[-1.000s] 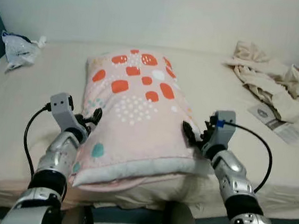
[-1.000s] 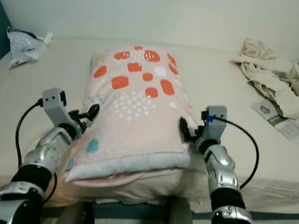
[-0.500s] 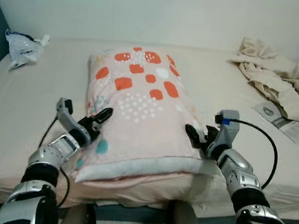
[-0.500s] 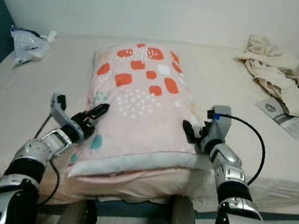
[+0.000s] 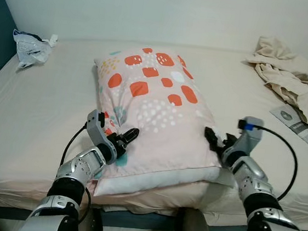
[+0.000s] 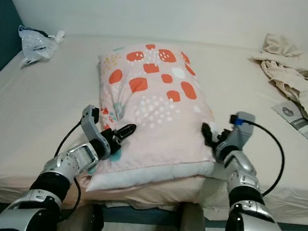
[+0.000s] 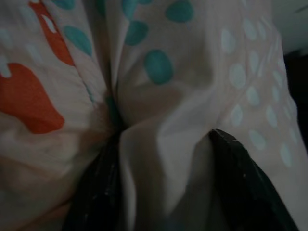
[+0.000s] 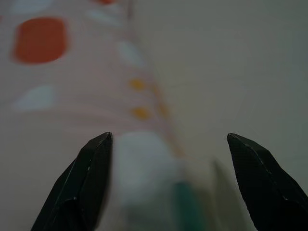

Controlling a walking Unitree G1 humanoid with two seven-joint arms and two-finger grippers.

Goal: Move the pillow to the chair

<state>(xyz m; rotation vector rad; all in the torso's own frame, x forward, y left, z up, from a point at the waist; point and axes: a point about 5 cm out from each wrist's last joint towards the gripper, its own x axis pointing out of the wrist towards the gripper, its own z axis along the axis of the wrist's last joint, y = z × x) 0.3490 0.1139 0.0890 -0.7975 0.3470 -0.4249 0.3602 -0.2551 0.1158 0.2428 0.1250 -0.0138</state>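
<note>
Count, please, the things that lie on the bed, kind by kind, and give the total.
Pillow: 1
Plastic bag: 1
Heap of beige cloth: 1
Printed leaflet: 1
Total: 4

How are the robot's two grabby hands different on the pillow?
The left gripper has pinched a fold of the pillow between its fingers; the right gripper is open, with the pillow's right edge between its fingers. The left digs into the pillow's left side; the right sits at its right edge. Both are near the pillow's front end.
</note>
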